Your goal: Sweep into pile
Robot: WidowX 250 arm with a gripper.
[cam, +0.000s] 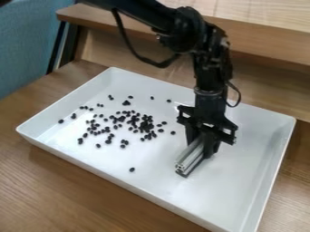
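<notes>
Table (72,199) supports tray (72,159); gripper (203,147) jaws clamp metal bar (189,159) inside tray; sweeping likely underway; next, guide bar across tray floor, gathering stray beans (145,124).

We see a brown, wood-grained bench (60,190) in the foreground. At the back, we have a raised wooden ledge (266,40) with a wooden panel (109,50) below it. At upper left, we notice a blue surface (24,41) beside a slanted dark frame (57,47).
</notes>
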